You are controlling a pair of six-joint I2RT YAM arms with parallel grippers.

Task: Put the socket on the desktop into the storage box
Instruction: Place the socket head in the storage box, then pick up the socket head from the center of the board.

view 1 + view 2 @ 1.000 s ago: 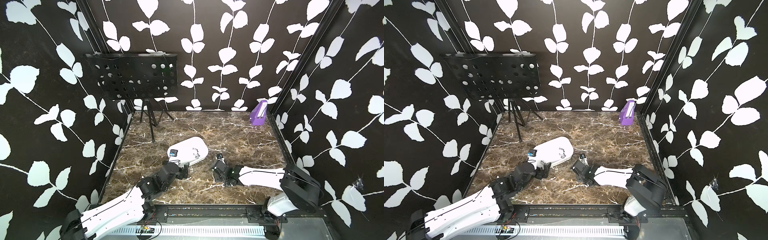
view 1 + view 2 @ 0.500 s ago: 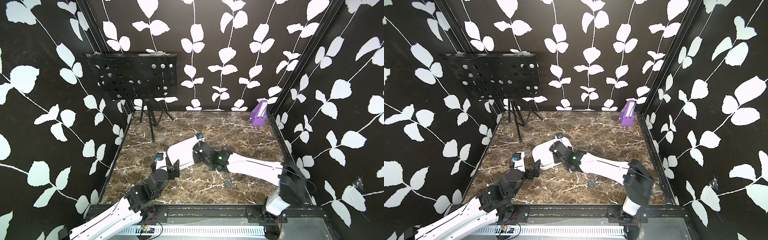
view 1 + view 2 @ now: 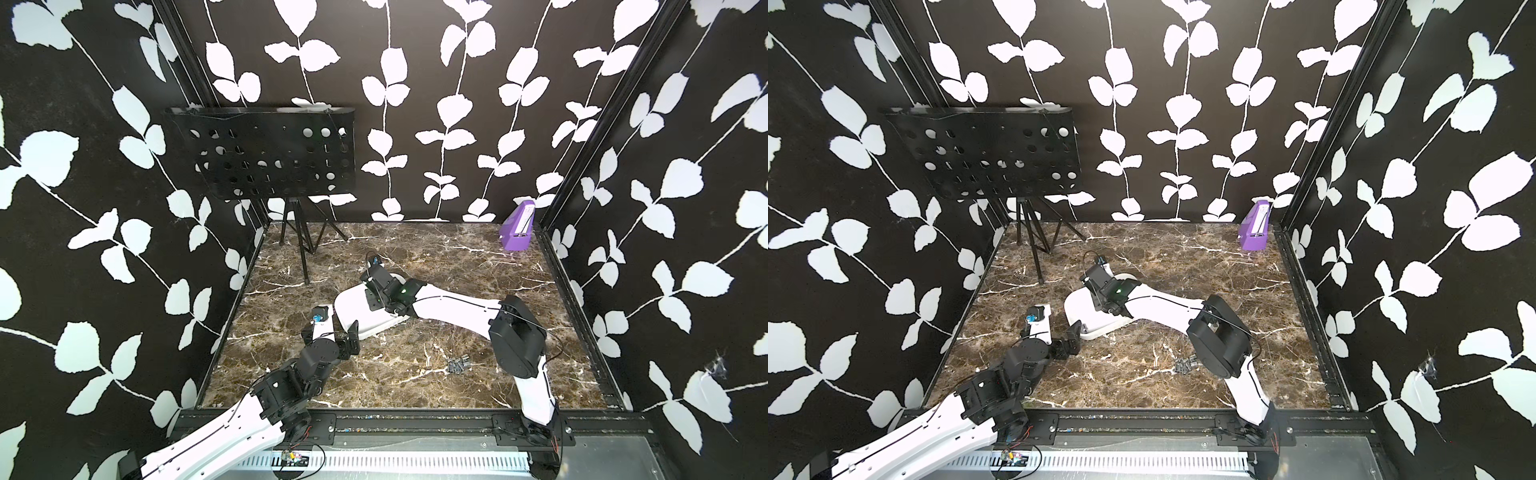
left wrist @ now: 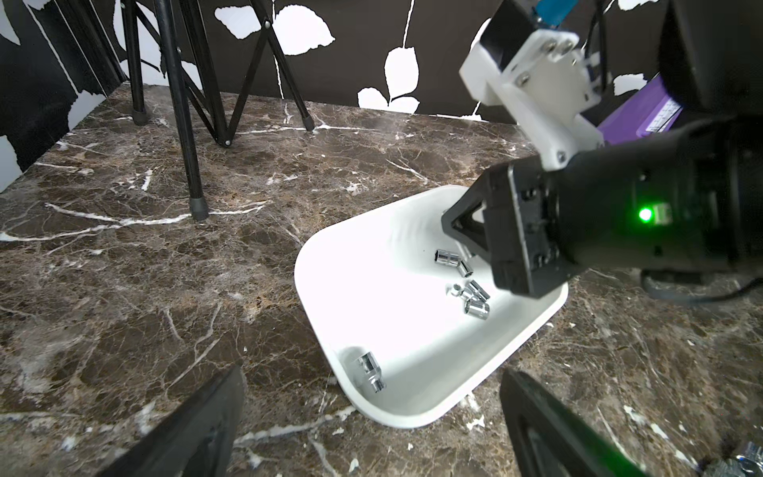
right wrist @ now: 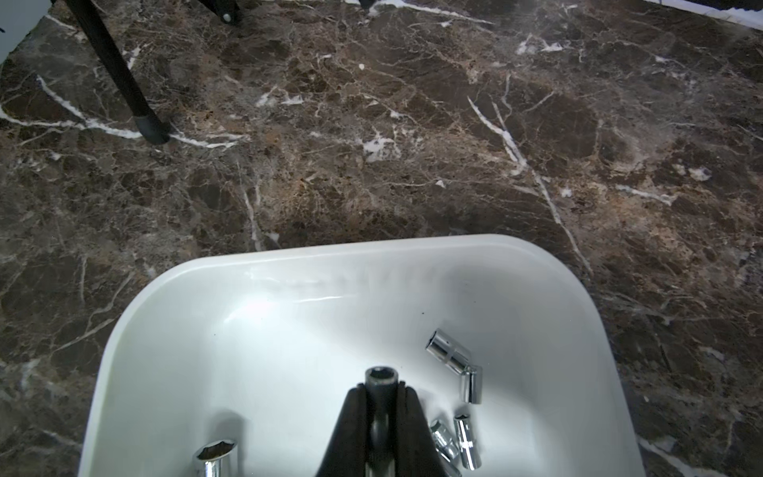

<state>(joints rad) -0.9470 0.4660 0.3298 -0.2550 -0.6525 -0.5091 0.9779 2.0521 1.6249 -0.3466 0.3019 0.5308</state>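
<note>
The socket (image 5: pixel 382 379) sits pinched end-up in the right gripper (image 5: pixel 382 394), jaws narrow on it. Storage box (image 5: pixel 330 252) floor lies directly below the jaws, loose sockets (image 5: pixel 450 355) just beside them. Best to release low here so it cannot bounce out. Left gripper (image 3: pixel 330 336) has jaws wide and empty, near the box corner. Spare sockets (image 3: pixel 457 366) lie on the marble, well nearer my base than the right jaws.

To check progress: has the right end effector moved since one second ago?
Yes. The right end effector moved toward the music stand and is now over the white box, gripping a socket.
</note>
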